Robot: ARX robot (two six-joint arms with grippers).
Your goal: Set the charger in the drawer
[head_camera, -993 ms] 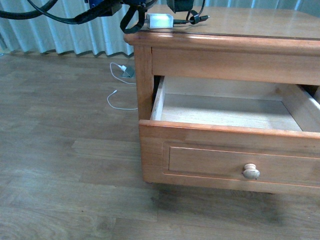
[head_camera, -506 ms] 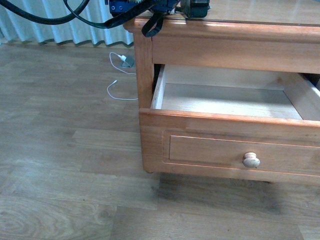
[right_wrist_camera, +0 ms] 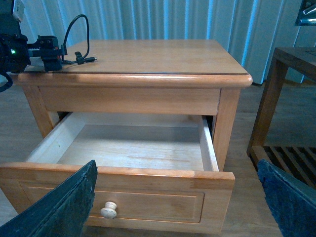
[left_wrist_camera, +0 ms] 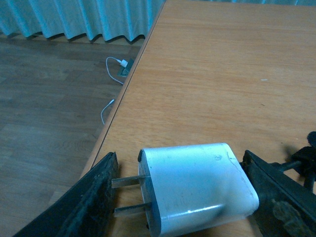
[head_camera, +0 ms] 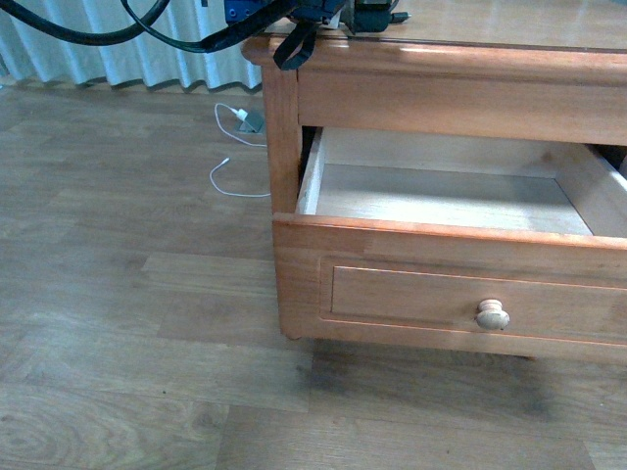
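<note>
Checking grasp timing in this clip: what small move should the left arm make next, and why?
Probably close the left gripper firmly on the charger: its fingers flank the block at prongs and rear, a firm clamp isn't evident, and the charger rests on the nightstand top. The drawer stands open and empty.

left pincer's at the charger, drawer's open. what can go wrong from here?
1. The left pincer brackets the charger lengthwise, one finger at the metal prongs; a squeeze there may slip or twist the block.
2. The charger lies near the nightstand top's edge; a nudge might knock it to the floor.
3. Its black cable trails loose and could catch on the drawer front.
</note>
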